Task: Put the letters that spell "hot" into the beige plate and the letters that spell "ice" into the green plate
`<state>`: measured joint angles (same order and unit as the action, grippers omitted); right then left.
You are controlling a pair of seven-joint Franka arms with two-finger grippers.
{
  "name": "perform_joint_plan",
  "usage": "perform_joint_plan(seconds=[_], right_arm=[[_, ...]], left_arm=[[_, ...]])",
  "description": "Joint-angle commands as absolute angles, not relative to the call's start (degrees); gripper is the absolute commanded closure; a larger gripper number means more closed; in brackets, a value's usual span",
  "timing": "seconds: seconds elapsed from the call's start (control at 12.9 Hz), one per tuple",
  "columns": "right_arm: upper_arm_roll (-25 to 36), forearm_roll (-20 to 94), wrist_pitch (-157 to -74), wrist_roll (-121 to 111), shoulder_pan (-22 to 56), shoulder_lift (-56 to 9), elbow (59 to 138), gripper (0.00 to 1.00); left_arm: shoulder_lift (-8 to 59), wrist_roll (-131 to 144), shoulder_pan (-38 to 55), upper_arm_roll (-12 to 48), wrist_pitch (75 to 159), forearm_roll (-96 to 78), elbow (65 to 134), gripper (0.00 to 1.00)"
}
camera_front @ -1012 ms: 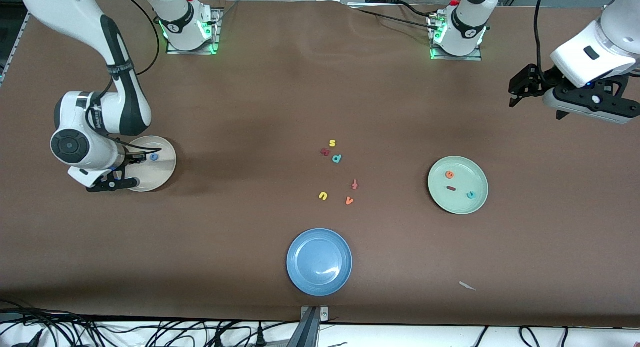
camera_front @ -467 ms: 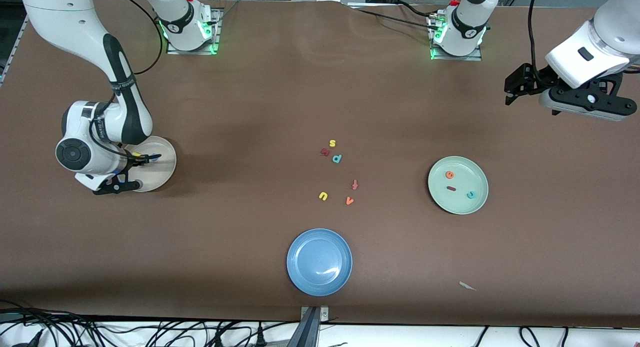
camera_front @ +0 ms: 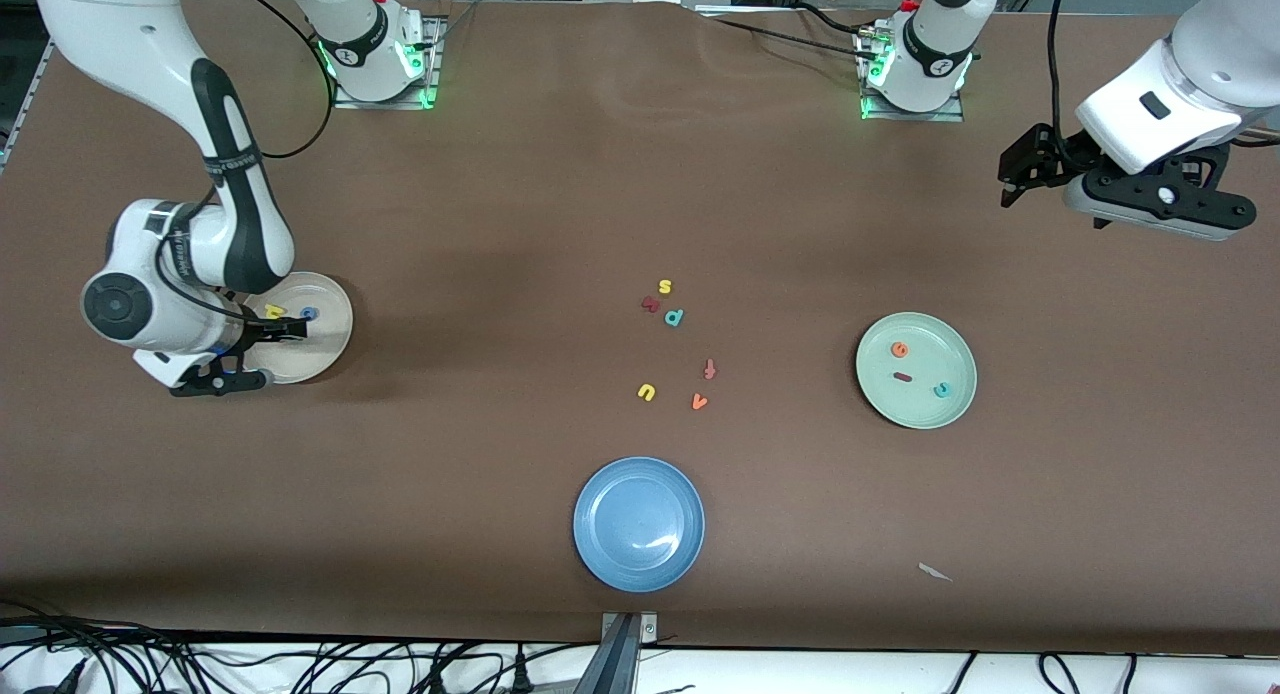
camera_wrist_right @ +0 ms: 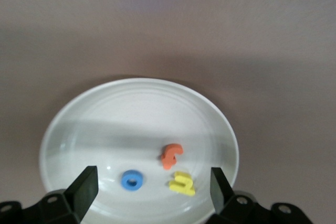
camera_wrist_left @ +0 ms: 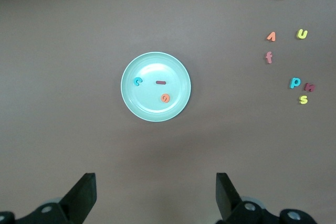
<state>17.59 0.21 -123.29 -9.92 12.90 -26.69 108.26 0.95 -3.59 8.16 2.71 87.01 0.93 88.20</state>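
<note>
From the front camera I see the right end effector (camera_front: pixel 262 352) low over the beige plate (camera_front: pixel 330 336) at the left-centre of the frame, its fingers spread wide with nothing between them. My right wrist camera shows the plate (camera_wrist_right: pixel 79 124) filling the lower half of its picture, with the blue o (camera_wrist_right: pixel 132 180), the orange t (camera_wrist_right: pixel 170 156) and the yellow h (camera_wrist_right: pixel 182 183) lying in it close together; the t and h are just beside each other, the o a little apart. In the front view only the h (camera_front: pixel 273 312) and o (camera_front: pixel 308 314) show on that plate; I cannot see the t there. The left end effector (camera_front: pixel 1020 174) hangs in the air over bare desk (camera_front: pixel 560 204) at the upper right of the frame, waiting, fingers wide apart and holding nothing. The green plate (camera_front: pixel 950 414) sits at the right-centre of the front view, carrying the orange e (camera_front: pixel 899 350), the dark red i (camera_front: pixel 902 378) and the teal c (camera_front: pixel 942 390), each apart from the others. In the middle of the frame loose letters lie on the desk: a yellow s (camera_front: pixel 665 287), a teal p (camera_front: pixel 674 318), a yellow u (camera_front: pixel 646 392) and an orange v (camera_front: pixel 699 402). A blue plate (camera_front: pixel 600 554) sits at bottom centre.
</note>
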Motion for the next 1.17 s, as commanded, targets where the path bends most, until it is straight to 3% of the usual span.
perform_joint_plan(seconds=[0.0,0.23,0.47,0.86,1.09], right_arm=[[17.3,1.4,-112.2,-7.0,12.7,-21.9,101.9,0.02],[17.2,1.5,-99.2,-3.4,13.0,-18.3,92.7,0.02],[17.1,1.4,-91.9,-1.5,13.3,-14.3,87.7,0.01],[17.5,1.2,-90.6,5.0,13.2,-7.9,87.6,0.01],[17.2,1.1,-90.5,6.9,13.2,-7.3,87.6,0.01]], left_arm=[[0.0,-3.2,8.5,2.3,86.6,-0.5,88.7,0.0],[0.2,-3.2,8.6,2.5,86.6,-0.4,88.5,0.0],[0.2,-3.3,8.6,2.5,86.6,-0.4,88.5,0.0],[0.2,-2.1,8.4,2.4,86.4,0.0,87.5,0.0],[0.2,-1.8,7.9,2.3,86.4,-0.1,87.5,0.0]])
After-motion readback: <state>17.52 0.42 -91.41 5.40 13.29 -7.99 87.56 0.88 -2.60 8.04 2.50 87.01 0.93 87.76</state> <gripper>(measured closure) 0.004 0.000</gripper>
